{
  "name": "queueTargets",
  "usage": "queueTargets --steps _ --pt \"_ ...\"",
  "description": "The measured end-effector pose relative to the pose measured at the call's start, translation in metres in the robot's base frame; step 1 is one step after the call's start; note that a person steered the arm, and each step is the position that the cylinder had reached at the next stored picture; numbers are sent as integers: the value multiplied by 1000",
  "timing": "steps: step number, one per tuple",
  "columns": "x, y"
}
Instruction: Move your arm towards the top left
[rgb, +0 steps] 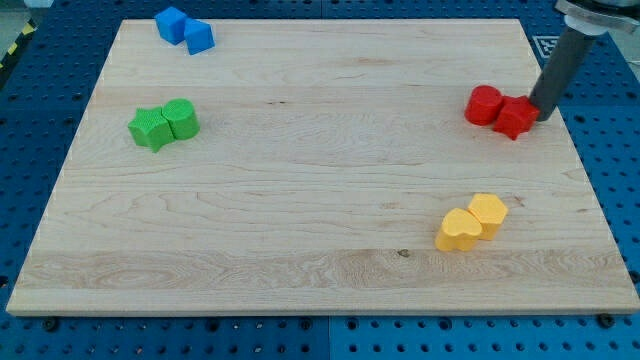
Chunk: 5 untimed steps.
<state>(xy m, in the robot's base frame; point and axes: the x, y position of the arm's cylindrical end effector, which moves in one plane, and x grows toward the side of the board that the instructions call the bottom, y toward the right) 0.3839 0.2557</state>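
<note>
Camera view has my tip (541, 112) at the bench's (300, 200) right edge, touching the red blocks (500, 109). No jaws on this rig, just the rod. I judge the move barely begun: the whole run to the top left corner lies ahead. Next I'd head diagonally across open wood. Red blocks sit directly in my path; blue blocks (185, 29) crowd the corner, green ones (164, 124) lie below them. Yellow pair (471, 223) is well clear.

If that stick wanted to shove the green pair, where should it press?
It has no fingers, only my tip, now beside the red blocks. I'd likely press where the two green blocks touch, coming from the view's bottom, so neither block spins off.
</note>
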Motion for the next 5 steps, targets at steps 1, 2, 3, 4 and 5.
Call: queueTargets --steps 1,2,3,4,5 --pt "-1 -25" --pt "-23 -30" --pt "-93 -41" --pt "-142 -79" --pt "-180 -124"
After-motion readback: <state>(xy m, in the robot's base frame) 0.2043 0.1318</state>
